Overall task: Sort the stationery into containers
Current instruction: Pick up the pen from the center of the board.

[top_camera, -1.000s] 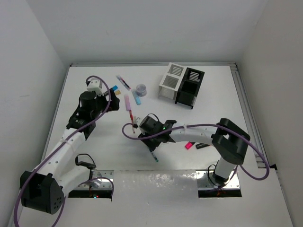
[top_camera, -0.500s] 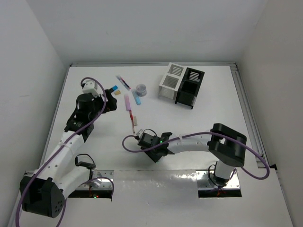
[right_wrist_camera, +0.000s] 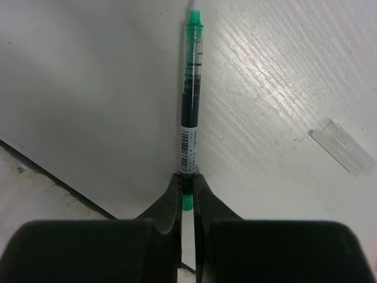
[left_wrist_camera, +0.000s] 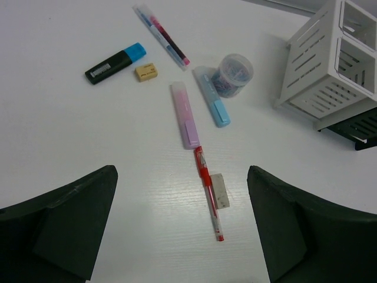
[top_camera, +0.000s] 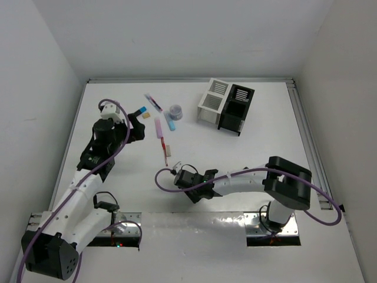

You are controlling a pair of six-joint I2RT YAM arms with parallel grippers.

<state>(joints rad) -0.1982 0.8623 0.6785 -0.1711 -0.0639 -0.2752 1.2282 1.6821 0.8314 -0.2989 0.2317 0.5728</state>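
- Holding the green pen [right_wrist_camera: 191,106] by its very tail in the right end effector [right_wrist_camera: 187,184], jaws pinched narrow on the barrel, close to the middle of the surface's [right_wrist_camera: 88,88] near edge. Nearly the whole barrel sticking out ahead of the fingers. Impossible to tell whether it is lifted or resting.
- Judged to be the start of the carry: raise straight up before swinging, to avoid dragging the tip and levering the pen loose.
- Squeeze firmly and travel slowly. With so short a bite on so long a barrel, probably prone to pivoting between the pads at any jerk.
- Pass well above the clear plastic piece [right_wrist_camera: 340,147] lying near the pen on that side.
- Head for the containers, the white bin [top_camera: 213,100] and the black bin [top_camera: 237,110], joined side by side towards the far right corner and well apart from the pen.
- Arrive higher than the rims, tip the wrist to hang the pen point-down, centre over one opening, and release only with the point inside the walls.
- Leave the left end effector [left_wrist_camera: 181,200] spread wide and holding nothing, over the left half of the surface, looking down on the red pen [left_wrist_camera: 209,197], the pink stick [left_wrist_camera: 184,115] and the blue-ended highlighter [left_wrist_camera: 115,63], clear of the right arm's route to the bins.
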